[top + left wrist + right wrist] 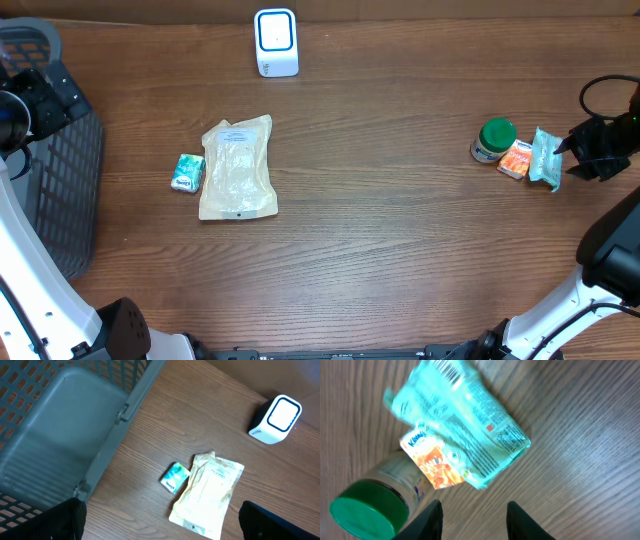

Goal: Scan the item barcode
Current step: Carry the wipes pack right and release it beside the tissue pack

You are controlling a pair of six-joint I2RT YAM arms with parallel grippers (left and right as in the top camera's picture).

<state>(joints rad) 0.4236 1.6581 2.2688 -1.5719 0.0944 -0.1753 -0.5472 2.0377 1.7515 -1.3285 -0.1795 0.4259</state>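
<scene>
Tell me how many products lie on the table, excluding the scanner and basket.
5. A small teal box and a beige pouch lie left of centre; a green-lidded jar, an orange packet and a teal packet cluster at the right. The basket is only partly visible.

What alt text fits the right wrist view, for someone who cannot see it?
A teal packet lies on a wooden table with its barcode facing up, a small orange sachet against it and a green-lidded jar beside that. The right gripper hangs open at the bottom edge, holding nothing.
</scene>
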